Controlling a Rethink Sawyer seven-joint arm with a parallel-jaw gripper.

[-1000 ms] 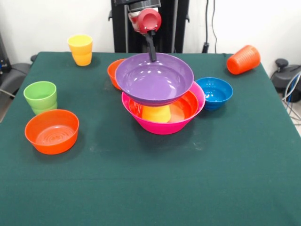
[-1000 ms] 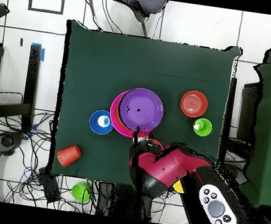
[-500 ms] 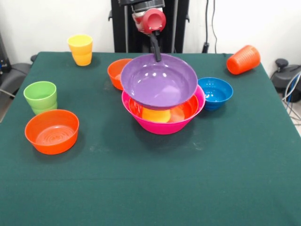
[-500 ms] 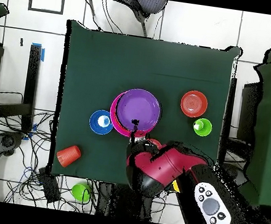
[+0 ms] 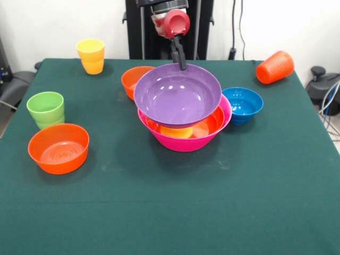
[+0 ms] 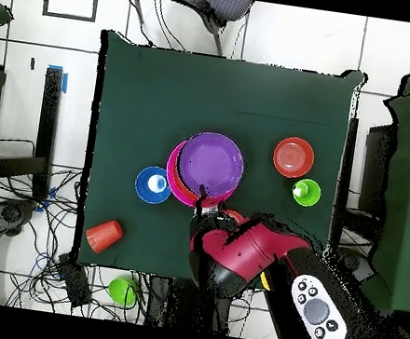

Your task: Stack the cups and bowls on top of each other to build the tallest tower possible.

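Below the gripper (image 5: 181, 64) in the front view, the purple bowl (image 5: 177, 94) hangs by its far rim, which the fingers pinch; it tilts over the pink bowl (image 5: 220, 125), which holds an orange bowl (image 5: 210, 121) and a yellow cup (image 5: 176, 131). Glossy thin plastic like this is likely light, stiff and slippery, so a firm rim pinch seems the only good hold. Beside the gripper sit a small orange bowl (image 5: 132, 79) and a blue bowl (image 5: 243, 104)

From overhead, the purple bowl (image 6: 211, 163) lies just ahead of the gripper (image 6: 204, 198), covering most of the pink bowl (image 6: 172, 176), with the blue bowl (image 6: 153, 185) off to one side
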